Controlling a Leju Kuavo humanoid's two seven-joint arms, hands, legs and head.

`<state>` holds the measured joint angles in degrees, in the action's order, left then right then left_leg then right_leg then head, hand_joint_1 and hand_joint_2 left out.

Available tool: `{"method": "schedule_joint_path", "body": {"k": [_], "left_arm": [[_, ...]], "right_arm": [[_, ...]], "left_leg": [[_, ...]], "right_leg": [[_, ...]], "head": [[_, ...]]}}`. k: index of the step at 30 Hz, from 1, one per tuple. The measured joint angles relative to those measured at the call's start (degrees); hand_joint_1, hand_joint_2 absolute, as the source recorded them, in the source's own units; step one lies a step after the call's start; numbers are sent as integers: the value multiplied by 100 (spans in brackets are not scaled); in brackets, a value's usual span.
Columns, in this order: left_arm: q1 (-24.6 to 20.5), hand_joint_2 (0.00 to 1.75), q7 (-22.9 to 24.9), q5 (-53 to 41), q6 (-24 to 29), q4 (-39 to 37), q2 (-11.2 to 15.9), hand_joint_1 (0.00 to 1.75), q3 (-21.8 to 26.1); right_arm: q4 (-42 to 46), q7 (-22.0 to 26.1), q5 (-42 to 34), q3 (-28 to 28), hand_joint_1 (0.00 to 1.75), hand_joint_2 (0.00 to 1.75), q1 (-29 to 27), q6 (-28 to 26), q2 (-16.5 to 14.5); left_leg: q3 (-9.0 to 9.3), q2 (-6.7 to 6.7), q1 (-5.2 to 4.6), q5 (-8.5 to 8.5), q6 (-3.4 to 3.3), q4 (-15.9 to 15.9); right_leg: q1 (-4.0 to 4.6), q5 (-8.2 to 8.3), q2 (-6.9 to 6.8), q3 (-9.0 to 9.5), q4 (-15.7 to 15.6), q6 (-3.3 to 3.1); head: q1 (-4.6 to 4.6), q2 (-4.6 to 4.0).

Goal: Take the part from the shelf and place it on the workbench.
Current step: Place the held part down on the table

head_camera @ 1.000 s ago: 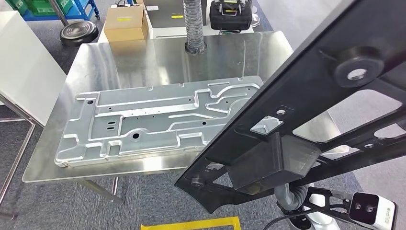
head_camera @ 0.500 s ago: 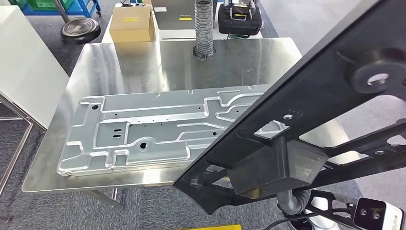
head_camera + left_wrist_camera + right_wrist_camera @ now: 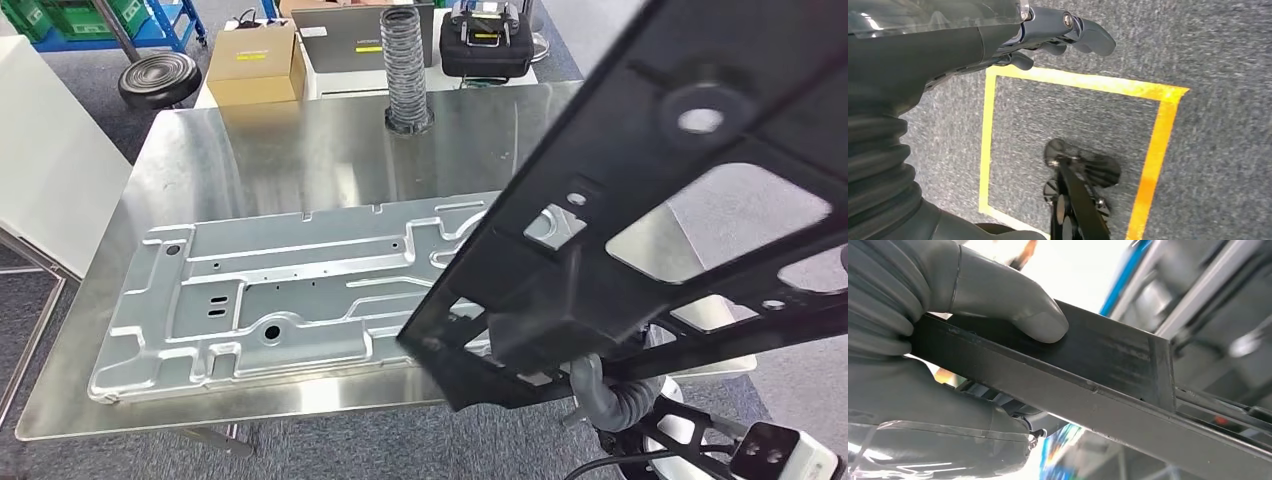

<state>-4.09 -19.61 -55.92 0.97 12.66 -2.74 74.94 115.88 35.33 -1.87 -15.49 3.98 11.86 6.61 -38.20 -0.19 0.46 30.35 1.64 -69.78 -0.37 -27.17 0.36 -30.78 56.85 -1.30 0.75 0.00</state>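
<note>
A large black frame part with cut-outs and round holes slants across the right of the head view. Its lower end hangs over the near right edge of the steel workbench, above it and not resting. My right hand grips a flat bar of the part, with the thumb pressed on its face. My left hand hangs over the carpet with loosely spread fingers, holding nothing.
A silver stamped plate covers most of the bench's near half. A ribbed hose rises at the far edge. Behind stand a cardboard box, a black case and a stool. Yellow floor tape lies below.
The whole picture has shifted, so the camera moved. The black part now reaches farther over the bench and covers more of the silver plate's right end.
</note>
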Motion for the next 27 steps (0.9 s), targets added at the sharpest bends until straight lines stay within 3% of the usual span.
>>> {"method": "schedule_joint_path", "body": {"k": [2,3,6,8,9,11,12,13,14,16,18,20,23,25,27], "left_arm": [[0,175,7,1,12,0,6,0,19],[-9,175,11,-10,16,0,9,0,24],[-42,175,18,-47,8,0,14,0,29],[-43,175,12,-70,-13,0,14,0,29],[-42,175,7,-80,-22,0,14,0,29],[-37,175,-14,-90,-42,0,14,0,29],[-33,175,-29,-94,-56,0,14,0,29],[-32,175,-46,-99,-72,0,14,0,29],[-31,175,-62,-105,-89,0,14,0,29],[-34,175,-90,-128,-122,0,14,0,29],[-46,175,-108,-158,-150,0,14,0,29],[-56,175,-114,-186,-167,0,13,0,29],[-75,175,-114,-224,-201,0,8,0,26],[-94,175,-114,-235,-213,0,4,0,25],[-92,175,-114,-245,-219,0,1,0,25]], "right_arm": [[-69,-160,491,81,175,175,95,-546,7],[-172,-257,728,130,175,175,213,-844,25],[-727,-346,1271,403,175,175,641,-1448,152],[-1129,-300,1618,658,175,175,875,-1605,264],[-1309,-300,1803,775,175,175,976,-1673,316],[-1628,-404,2250,936,175,175,1130,-1860,392],[-1789,-516,2547,976,175,175,1200,-1970,425],[-1959,-659,2887,996,175,175,1276,-2070,460],[-2130,-803,3215,1001,175,175,1373,-2140,497],[-2482,-1050,3755,984,175,175,1642,-2170,561],[-2854,-1217,4131,929,175,175,1975,-2089,596],[-3256,-1335,4504,797,175,175,2301,-1935,608],[-3928,-1382,5006,382,175,175,2764,-1695,583],[-4355,-1358,5149,21,175,175,3035,-1648,512],[-4743,-1319,5191,-363,175,175,3248,-1608,409]], "left_leg": [[281,0,-14,-456,-67,782],[380,2,-25,-553,-100,1036],[437,1,-35,-538,-181,1197],[467,-5,-6,-557,-242,1260],[484,-5,8,-565,-271,1288],[491,-7,8,-555,-305,1297],[494,-7,6,-546,-309,1293],[501,-8,5,-534,-309,1288],[513,-10,5,-519,-303,1279],[545,-14,5,-478,-275,1253],[538,-15,-14,-447,-228,1224],[515,-12,-28,-444,-173,1222],[481,-8,-23,-367,-80,1129],[234,-9,-11,-89,-33,595],[-177,-8,-8,209,-10,-200]], "right_leg": [[19,-74,20,74,16,25],[29,-98,33,85,25,48],[40,-118,51,77,14,148],[33,-217,37,32,146,218],[26,-343,32,-76,375,251],[-8,-669,26,-486,1136,305],[-24,-760,24,-694,1477,327],[-37,-741,22,-826,1646,344],[-49,-603,16,-846,1584,353],[-68,-118,0,-604,880,344],[-49,160,-7,-361,241,302],[-19,167,2,-324,101,248],[-48,190,7,-310,57,146],[-55,193,-11,-286,33,89],[-40,178,-18,-274,35,57]], "head": [[-2,0],[-3,0],[-3,0],[-21,0],[-38,0],[-72,0],[-75,0],[-76,0],[-79,0],[-84,0],[-86,0],[-84,0],[-75,0],[-69,0],[-65,0]]}}
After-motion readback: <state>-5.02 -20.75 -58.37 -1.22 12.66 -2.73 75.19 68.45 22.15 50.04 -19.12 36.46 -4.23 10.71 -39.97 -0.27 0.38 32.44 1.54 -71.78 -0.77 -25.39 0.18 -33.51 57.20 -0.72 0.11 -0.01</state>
